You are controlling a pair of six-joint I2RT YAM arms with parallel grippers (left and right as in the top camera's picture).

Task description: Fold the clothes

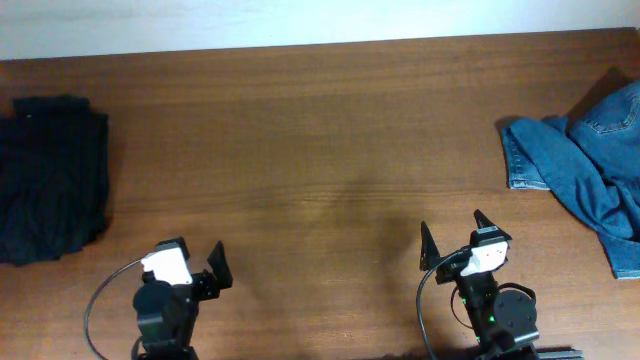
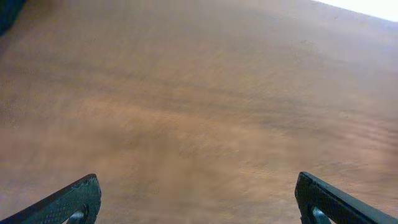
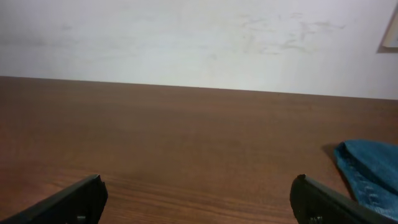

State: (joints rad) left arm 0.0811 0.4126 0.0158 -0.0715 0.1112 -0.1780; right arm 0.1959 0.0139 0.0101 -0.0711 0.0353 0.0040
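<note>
Currently the left pincer [image 1: 197, 252] and right pincer [image 1: 452, 235] hang spread and empty at the bottom, with crumpled jeans [image 1: 590, 160] at the right edge of the desk [image 1: 320, 130] and a dark garment [image 1: 50, 180] far left. Pinching a single layer there could drag the jeans off the desk.

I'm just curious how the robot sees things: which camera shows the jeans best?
The overhead view. It shows most of the jeans, crumpled at the far right, though the frame cuts part off. The right wrist view catches only a blue corner of them at lower right. The left wrist view shows none.
</note>
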